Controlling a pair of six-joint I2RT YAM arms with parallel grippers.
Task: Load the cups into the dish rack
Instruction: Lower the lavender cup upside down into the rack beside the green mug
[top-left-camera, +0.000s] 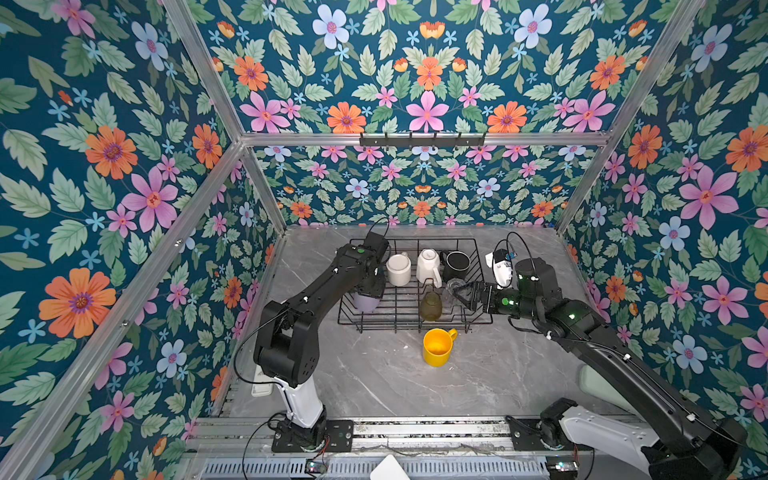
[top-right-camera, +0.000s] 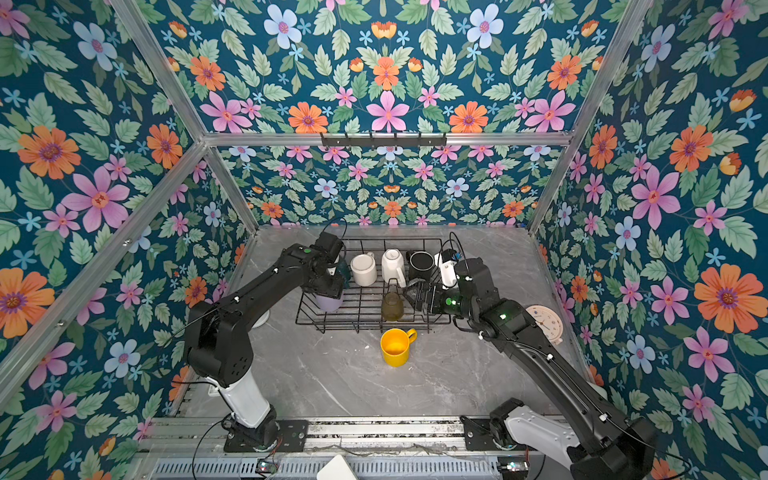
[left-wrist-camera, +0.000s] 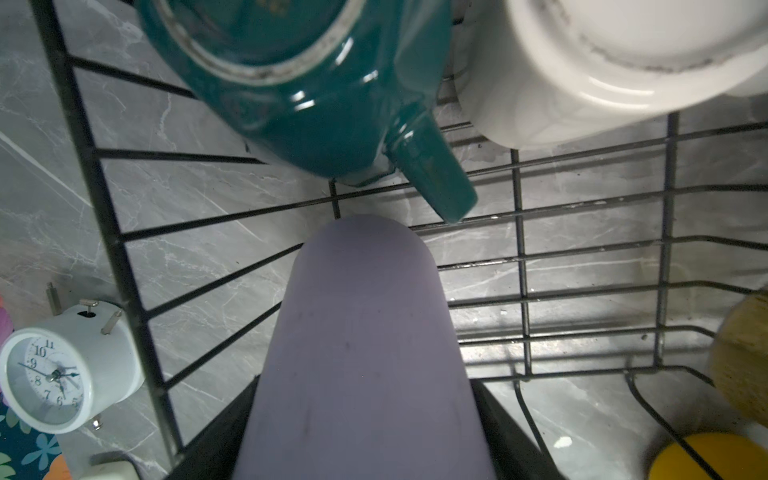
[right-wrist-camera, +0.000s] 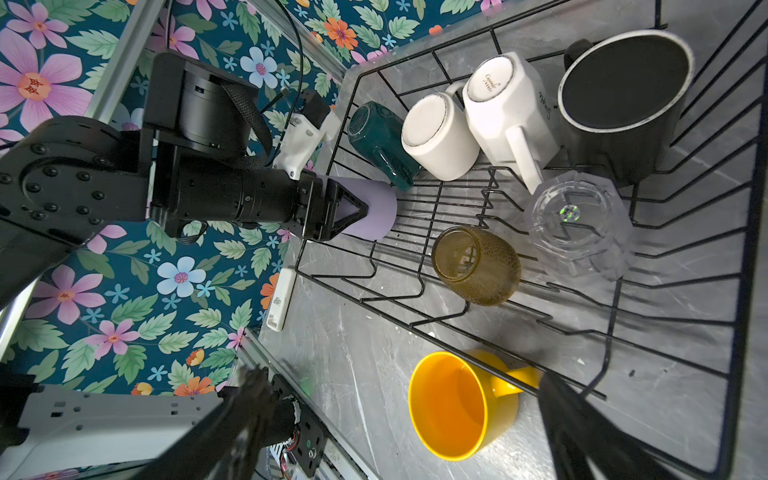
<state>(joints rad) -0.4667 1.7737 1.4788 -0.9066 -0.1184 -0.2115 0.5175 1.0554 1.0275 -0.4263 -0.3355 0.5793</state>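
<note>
Dish rack (top-left-camera: 399, 321): black wire, on the marble table (top-left-camera: 374, 382), back middle.
Left gripper (right-wrist-camera: 359, 212): clamped on the lilac tumbler (left-wrist-camera: 365, 340), one finger on each side, over the rack's front-left corner. Cannot tell whether the tumbler touches the wires.
Right gripper (top-left-camera: 460, 296): fingers spread wide with nothing between them, over the rack's right side, just beside the clear glass (right-wrist-camera: 577, 226).
Black mug (right-wrist-camera: 623, 83): in the rack, back right.
Faceted white mug (right-wrist-camera: 507, 108): in the rack, base up, back row.
Round white mug (right-wrist-camera: 440, 137): base up, standing apart from the faceted one.
Teal mug (right-wrist-camera: 380, 141): tilted, back left in the rack.
Yellow mug (top-left-camera: 437, 347): upright on the table, outside the rack, just in front of it.
Olive-amber glass (right-wrist-camera: 476, 266): in the rack, front middle.
Alarm clock (left-wrist-camera: 62, 370): white, on the table outside the rack.
</note>
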